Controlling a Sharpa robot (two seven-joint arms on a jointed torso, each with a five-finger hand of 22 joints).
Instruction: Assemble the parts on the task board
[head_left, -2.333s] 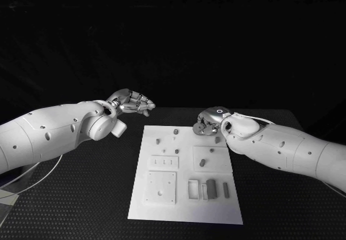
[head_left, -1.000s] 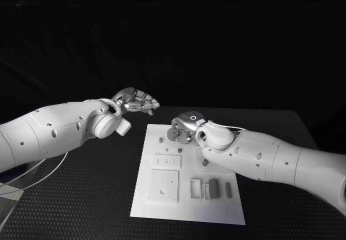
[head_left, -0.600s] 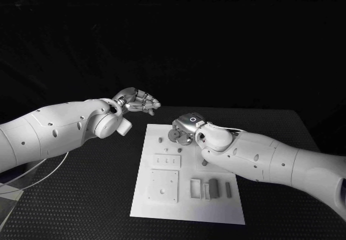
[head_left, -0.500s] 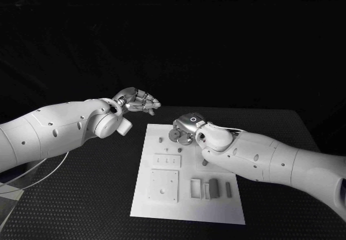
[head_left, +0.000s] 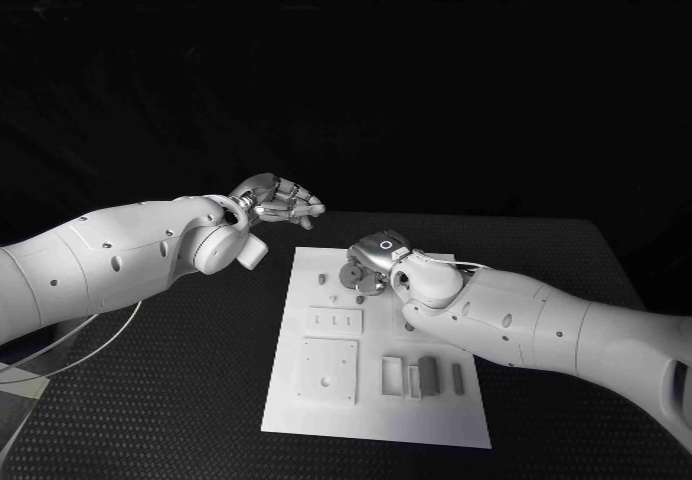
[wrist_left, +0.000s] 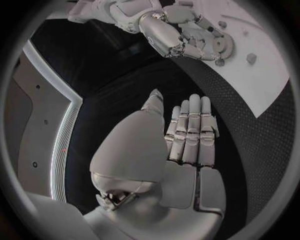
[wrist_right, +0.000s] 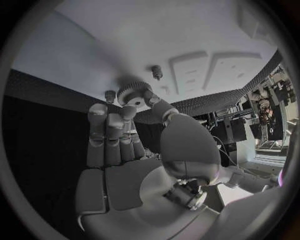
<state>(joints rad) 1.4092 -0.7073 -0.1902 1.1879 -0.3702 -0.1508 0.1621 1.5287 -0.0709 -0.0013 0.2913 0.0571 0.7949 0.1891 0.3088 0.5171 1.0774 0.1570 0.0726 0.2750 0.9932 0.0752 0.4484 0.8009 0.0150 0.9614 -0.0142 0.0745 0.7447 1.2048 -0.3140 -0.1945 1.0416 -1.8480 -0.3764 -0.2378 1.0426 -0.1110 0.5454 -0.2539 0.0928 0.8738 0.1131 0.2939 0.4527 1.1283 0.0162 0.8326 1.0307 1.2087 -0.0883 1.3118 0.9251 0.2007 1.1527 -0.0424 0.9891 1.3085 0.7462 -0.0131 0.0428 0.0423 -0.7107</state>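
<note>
The white task board (head_left: 372, 405) lies in the middle of the black table. My right hand (head_left: 371, 266) hovers over its far part and pinches a small grey gear (head_left: 352, 274) between thumb and fingers. The gear (wrist_right: 133, 93) hangs just above the board (wrist_right: 125, 45), close to two short pegs (wrist_right: 157, 73) (wrist_right: 110, 95). The left wrist view also shows my right hand (wrist_left: 181, 30) with the gear (wrist_left: 224, 46). My left hand (head_left: 281, 205) is raised off the board's far left corner; its fingers (wrist_left: 190, 132) are partly curled and hold nothing.
An oblong plate with three slots and a squarish plate with holes sit on the board's left half. Several grey blocks (head_left: 423, 374) stand or lie near its front right. Small pegs (head_left: 335, 297) stand under my right hand. Black table (head_left: 173, 400) surrounds the board.
My right hand has carried the gear from the board's far right to its far middle and risen slightly. The left hand has barely shifted.
</note>
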